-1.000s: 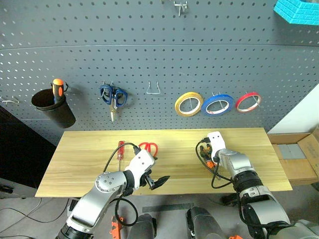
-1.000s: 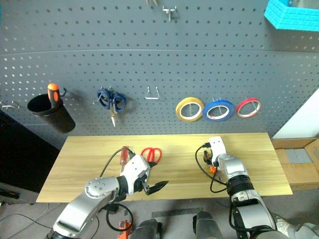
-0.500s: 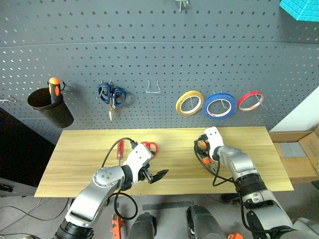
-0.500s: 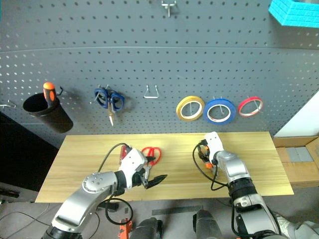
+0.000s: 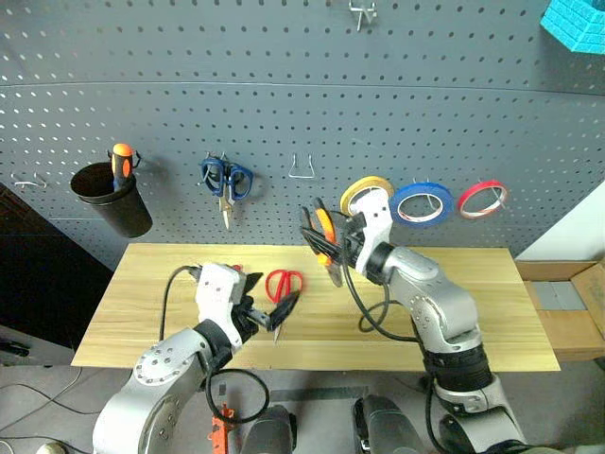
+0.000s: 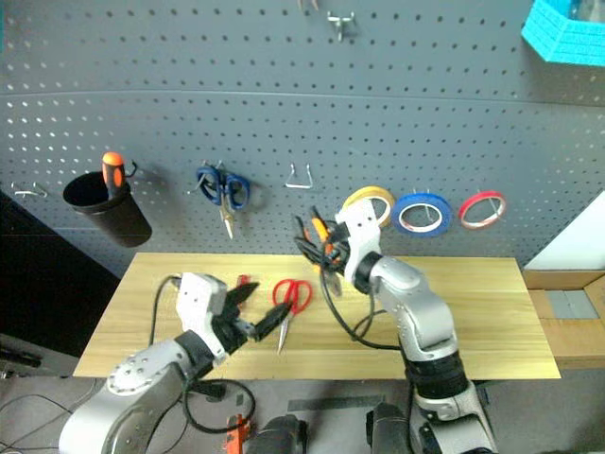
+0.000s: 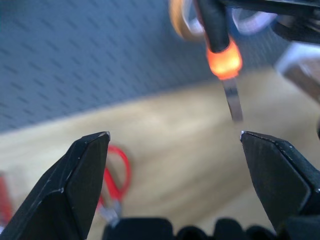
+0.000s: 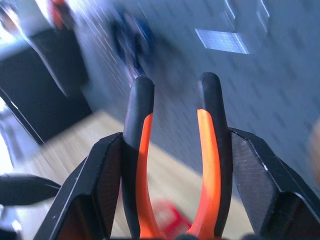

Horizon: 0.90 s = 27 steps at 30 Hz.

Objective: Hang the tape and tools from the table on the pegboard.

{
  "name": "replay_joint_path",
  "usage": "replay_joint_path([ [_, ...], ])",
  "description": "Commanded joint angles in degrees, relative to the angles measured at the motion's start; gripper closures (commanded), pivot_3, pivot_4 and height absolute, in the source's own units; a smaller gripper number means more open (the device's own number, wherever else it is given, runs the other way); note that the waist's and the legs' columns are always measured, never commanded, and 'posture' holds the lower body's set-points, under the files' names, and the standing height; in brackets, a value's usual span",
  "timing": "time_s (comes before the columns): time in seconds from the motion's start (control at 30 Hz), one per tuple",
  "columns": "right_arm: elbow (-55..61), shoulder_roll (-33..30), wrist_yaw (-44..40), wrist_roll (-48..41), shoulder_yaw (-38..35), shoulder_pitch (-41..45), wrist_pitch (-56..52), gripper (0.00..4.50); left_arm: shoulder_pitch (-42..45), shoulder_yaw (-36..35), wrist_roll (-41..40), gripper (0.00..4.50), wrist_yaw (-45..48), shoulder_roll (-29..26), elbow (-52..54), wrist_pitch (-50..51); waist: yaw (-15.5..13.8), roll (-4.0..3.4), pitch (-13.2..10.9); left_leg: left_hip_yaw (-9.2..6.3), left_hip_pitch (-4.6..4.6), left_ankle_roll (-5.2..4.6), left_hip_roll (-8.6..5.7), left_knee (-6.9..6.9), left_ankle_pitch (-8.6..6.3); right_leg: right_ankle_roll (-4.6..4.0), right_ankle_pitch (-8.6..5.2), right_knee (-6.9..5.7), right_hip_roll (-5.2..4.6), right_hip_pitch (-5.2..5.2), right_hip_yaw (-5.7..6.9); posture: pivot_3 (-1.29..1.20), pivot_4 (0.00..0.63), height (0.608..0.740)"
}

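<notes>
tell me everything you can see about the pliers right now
The pliers have black handles with orange inner faces and a grey metal nose. The right gripper is shut on the two handles, which stand side by side, slightly apart. They are held in the air above the table, clear of it, handles toward the pegboard, nose hanging down. Nothing else touches them.

You have bare pegboard [image 5: 284, 85] around the empty wire hook [image 5: 302, 170], hemmed by the blue scissors [image 5: 225, 180] and yellow tape [image 5: 364, 192].
</notes>
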<state>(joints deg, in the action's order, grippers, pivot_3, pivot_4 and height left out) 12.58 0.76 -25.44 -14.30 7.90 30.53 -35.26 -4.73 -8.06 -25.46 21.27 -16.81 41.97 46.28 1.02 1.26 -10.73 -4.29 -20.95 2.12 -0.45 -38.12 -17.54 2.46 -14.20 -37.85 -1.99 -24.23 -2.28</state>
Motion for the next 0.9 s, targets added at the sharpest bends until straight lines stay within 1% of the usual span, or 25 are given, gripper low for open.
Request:
replay_joint_path([
  [0.03, -0.52, 3.43, 1.76, -1.34, -2.66, 6.22, 9.94, 1.81, 2.32, -2.87, -3.47, 0.00, -4.19, 3.01, 2.62, 0.54, -0.34, 0.11, 0.37, 0.00, 0.01, 0.15, -0.02, 0.00, 0.08, 0.00, 0.00, -0.03, 0.04, 0.01, 0.00, 0.11, 0.089, 0.740],
  [0.17, -8.27, 5.54, 3.41, 0.01, -4.35, 13.07, 19.81, 1.81, 4.61, -2.87, -3.10, 0.00, -6.16, 3.49, 1.11, -0.70, -0.89, 0.37, 1.34, 0.01, 0.08, 0.34, -0.02, 0.03, 0.19, -0.01, 0.00, -0.04, 0.23, 0.02, -0.02, 0.13, 0.078, 0.740],
  [0.3, -20.09, 6.94, 7.62, 3.74, -5.83, 20.80, 33.05, 1.81, 9.90, -3.23, -2.71, 0.00, -7.96, 3.74, -2.59, -1.62, -1.24, 0.41, 1.53, 0.03, 0.09, 0.41, -0.04, 0.01, 0.24, -0.11, 0.07, -0.10, 0.30, 0.02, -0.02, 0.14, 0.078, 0.740],
  [0.43, -30.83, 8.83, 10.79, 5.58, -6.57, 25.79, 44.01, 1.81, 14.26, -2.33, -1.77, 0.00, -7.90, 2.91, -7.15, -3.08, -1.42, 0.40, 1.83, 0.05, 0.13, 0.43, 0.00, 0.02, 0.25, -0.23, 0.12, -0.09, 0.58, 0.01, -0.03, 0.14, 0.085, 0.740],
  [0.57, -41.62, 10.05, 15.09, 6.78, -7.67, 30.07, 52.75, 1.81, 17.28, -1.94, -1.34, 0.00, -7.57, 2.14, -10.60, -4.39, -1.50, 0.40, 1.83, 0.08, 0.12, 0.44, 0.02, 0.03, 0.25, -0.26, 0.12, -0.11, 0.60, -0.04, -0.08, 0.15, 0.098, 0.740],
  [0.73, -50.19, 11.41, 19.39, 7.82, -7.64, 31.94, 60.07, 1.81, 19.40, -1.33, -0.92, 0.00, -6.61, 1.28, -13.97, -5.97, -1.53, 0.36, 1.79, 0.08, 0.12, 0.43, 0.04, 0.07, 0.25, -0.28, 0.12, -0.10, 0.60, -0.07, -0.09, 0.17, 0.127, 0.740],
  [0.9, -55.05, 12.16, 20.82, 8.43, -6.72, 30.68, 63.59, 1.81, 21.06, 0.41, 0.14, 0.00, -6.02, 1.42, -17.10, -8.06, -1.78, 0.35, 1.78, 0.07, 0.09, 0.43, 0.04, 0.07, 0.25, -0.28, 0.11, -0.10, 0.59, -0.08, -0.09, 0.18, 0.129, 0.740],
])
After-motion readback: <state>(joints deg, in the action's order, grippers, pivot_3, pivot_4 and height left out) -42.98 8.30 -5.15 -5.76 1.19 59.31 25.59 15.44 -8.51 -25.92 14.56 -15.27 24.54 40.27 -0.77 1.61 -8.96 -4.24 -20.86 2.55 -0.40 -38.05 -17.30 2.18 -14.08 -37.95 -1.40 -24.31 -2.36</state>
